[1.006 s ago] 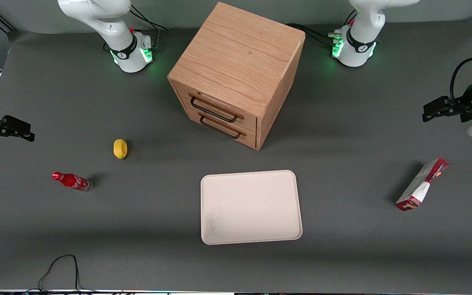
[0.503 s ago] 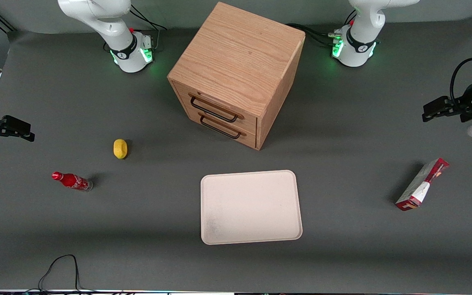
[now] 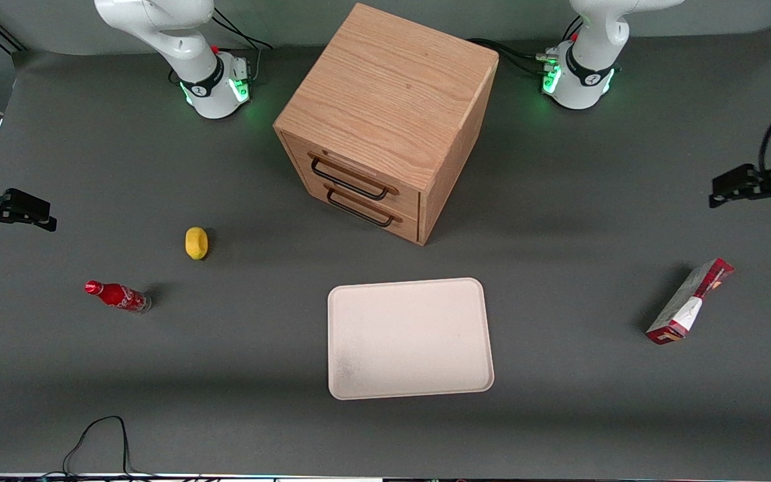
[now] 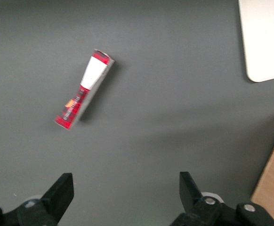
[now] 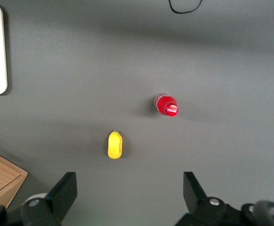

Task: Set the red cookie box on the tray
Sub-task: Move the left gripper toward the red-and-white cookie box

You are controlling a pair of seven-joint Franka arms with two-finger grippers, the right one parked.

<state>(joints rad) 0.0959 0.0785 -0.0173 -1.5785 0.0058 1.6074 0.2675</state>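
The red cookie box [image 3: 690, 301] lies flat on the grey table toward the working arm's end, its white section [image 4: 93, 73] facing up. The cream-white tray [image 3: 409, 338] rests mid-table, nearer the front camera than the cabinet; one rounded corner of the tray [image 4: 264, 42] shows in the left wrist view. My left gripper [image 3: 719, 191] hovers above the table, farther from the front camera than the box and well apart from it. This gripper [image 4: 125, 181] is open, with only bare table between its fingers.
A wooden two-drawer cabinet [image 3: 385, 120] stands farther from the front camera than the tray. A yellow lemon-like object [image 3: 196, 242] and a small red soda bottle [image 3: 116, 296] lie toward the parked arm's end. A black cable [image 3: 101, 438] loops at the table's front edge.
My left gripper has shifted outward toward the working arm's end of the table and slightly nearer the front camera. Box, tray and the other objects have not moved.
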